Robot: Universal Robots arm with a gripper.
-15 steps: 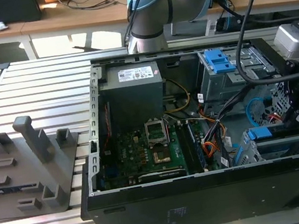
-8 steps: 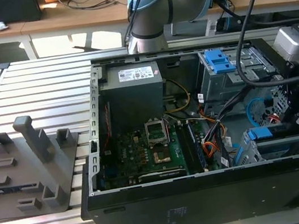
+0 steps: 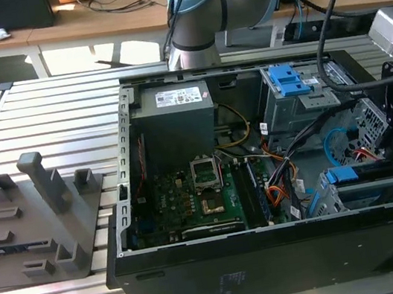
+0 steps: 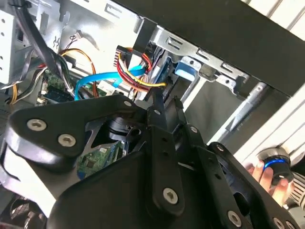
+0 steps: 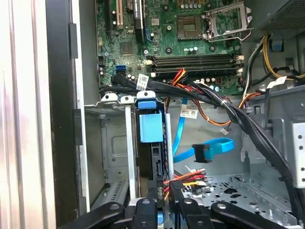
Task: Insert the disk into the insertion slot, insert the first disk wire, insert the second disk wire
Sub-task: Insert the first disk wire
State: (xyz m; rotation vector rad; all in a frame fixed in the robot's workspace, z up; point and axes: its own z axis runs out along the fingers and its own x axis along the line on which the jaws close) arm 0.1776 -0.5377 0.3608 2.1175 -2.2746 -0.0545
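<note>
Slotted aluminium table [image 3: 42,127] carries the open black computer case [image 3: 277,269]. I'm reaching into its end at the exterior view's right. Grey moulded fixture block [image 3: 80,219] sits on the table outside the case, well apart from me at the exterior view's left.

Green motherboard [image 5: 167,45] lies beyond my fingertips, past the drive area. Boxy grey perforated sheet-metal drive cage [image 5: 114,143] is right in front of me. The flat silver-grey hard drive in its bright blue plastic caddy [image 5: 151,128] is already seated in that cage, standing on edge. Its blue caddy tab is at the end far from me and its near edge is at my fingertips.

My black two-finger gripper [image 4: 165,102] has its fingers nearly together with a narrow gap. They are empty, beside the black plug of the red-yellow-black wire bundle [image 5: 188,179], which sits against the drive's near edge. Can't tell whether the plug is fully home.

Flat light-blue data cable [image 5: 214,145] loops through the open bay beside me. Its black plug end [image 5: 201,153] hangs free, near the drive but not touching it.

In the second wrist view a person's hand [image 4: 269,174] rests on a round black knob with a blue ring [image 4: 276,164], outside the case behind my fingers.
</note>
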